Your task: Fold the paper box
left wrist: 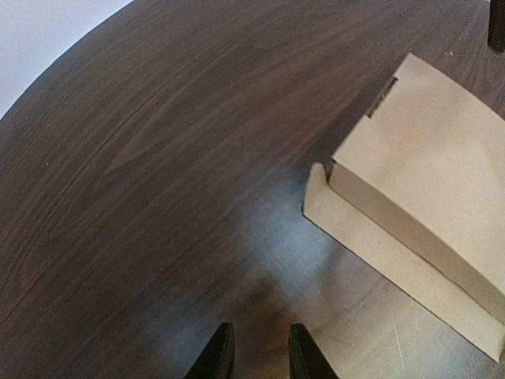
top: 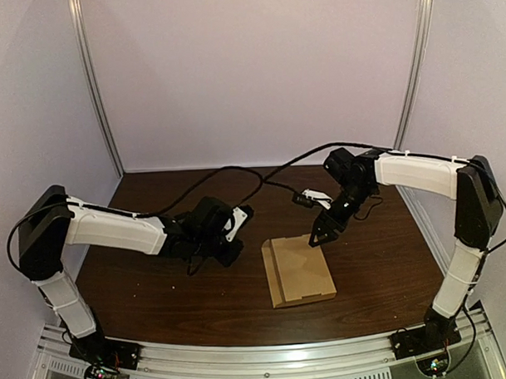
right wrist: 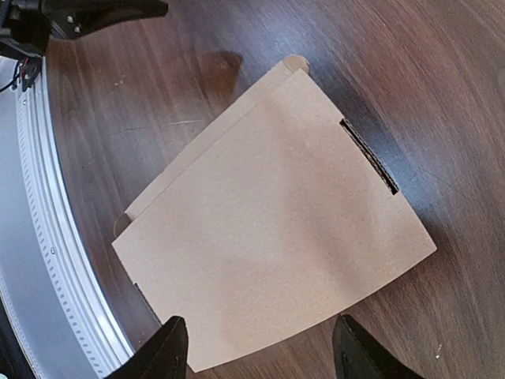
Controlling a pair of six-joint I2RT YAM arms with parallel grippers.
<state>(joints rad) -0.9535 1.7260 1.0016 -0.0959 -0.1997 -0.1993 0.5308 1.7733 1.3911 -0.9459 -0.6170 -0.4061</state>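
Note:
The paper box (top: pixel 299 271) is a flat brown cardboard piece lying on the dark wooden table (top: pixel 157 293), right of centre. A wide top panel with a narrow slot (right wrist: pixel 369 158) covers it, and a lower flap strip (left wrist: pixel 371 245) sticks out along its left side. My left gripper (top: pixel 233 250) hovers low over bare table just left of the box (left wrist: pixel 430 170); its fingers are slightly apart and hold nothing (left wrist: pixel 259 347). My right gripper (top: pixel 319 235) hangs above the box's far edge, wide open (right wrist: pixel 259 355), with the panel (right wrist: pixel 276 237) beneath it and nothing held.
A black cable (top: pixel 236 169) loops across the back of the table. A metal rail (top: pixel 267 364) runs along the near edge, seen also in the right wrist view as a rail (right wrist: pixel 47 237). White walls and two posts enclose the table.

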